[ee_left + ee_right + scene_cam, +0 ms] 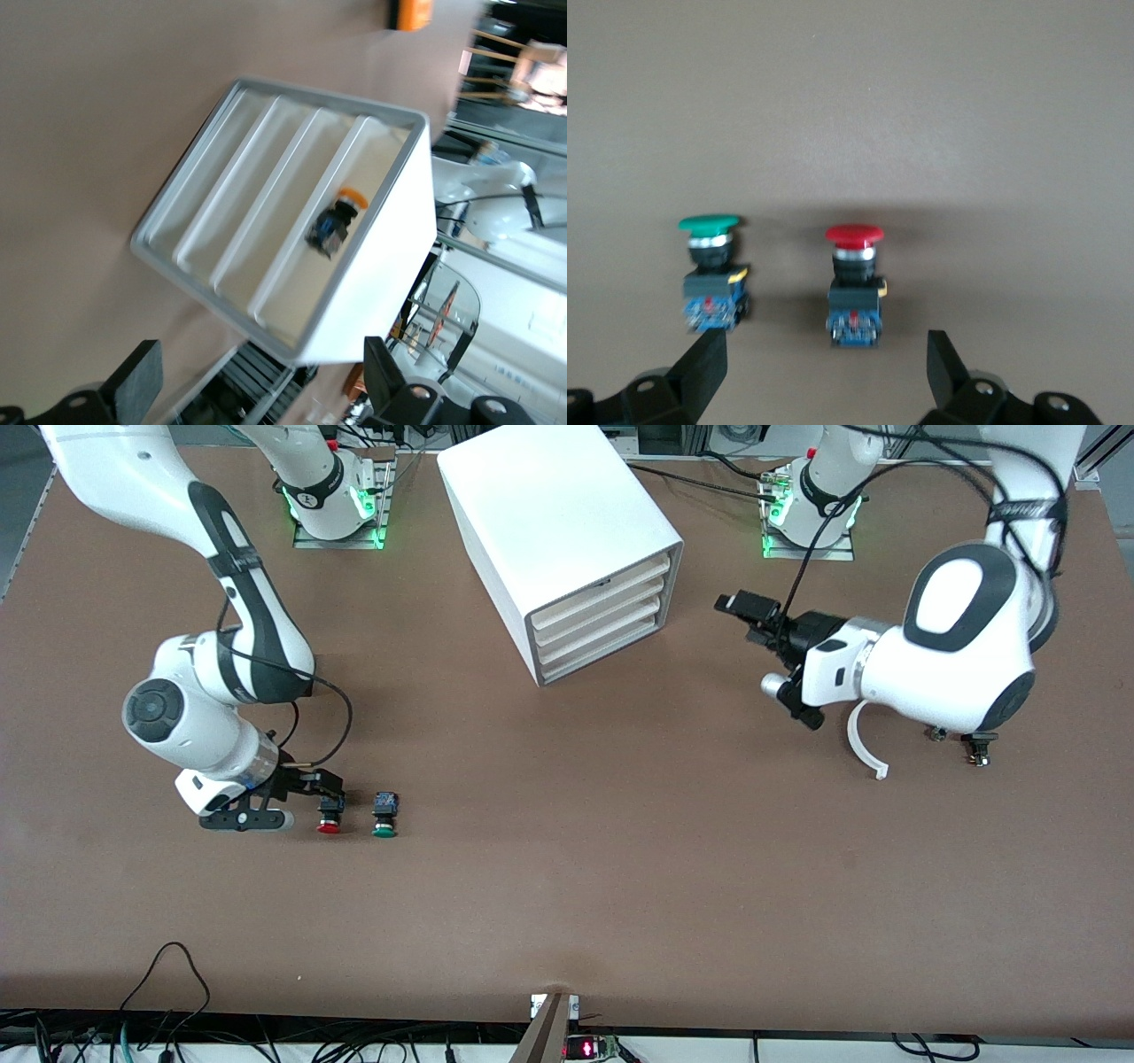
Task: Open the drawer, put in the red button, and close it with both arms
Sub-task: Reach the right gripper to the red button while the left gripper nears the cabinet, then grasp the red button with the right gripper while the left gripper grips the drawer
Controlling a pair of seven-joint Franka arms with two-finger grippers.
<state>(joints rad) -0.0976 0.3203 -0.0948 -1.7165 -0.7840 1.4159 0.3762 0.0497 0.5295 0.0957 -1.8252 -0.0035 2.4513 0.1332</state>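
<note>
Low at the frame's lower left, the right arm's black two-finger end effector hangs spread wide over the small red-capped push button on the brown surface, a green-capped twin beside it. Higher, right of centre, the left arm's end effector is also spread, facing the white four-drawer box cabinet, its cream-fronted drawers all closed.

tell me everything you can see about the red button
The red button is a small push button with a round, glossy red mushroom cap, a silvery collar, a black body and a blue end, plastic by the look of it. It lies on its side on the brown table, cap toward the front camera, beside the green button, apart from it. The right end effector is low over it, fingers open on either side, touching nothing that shows.
</note>
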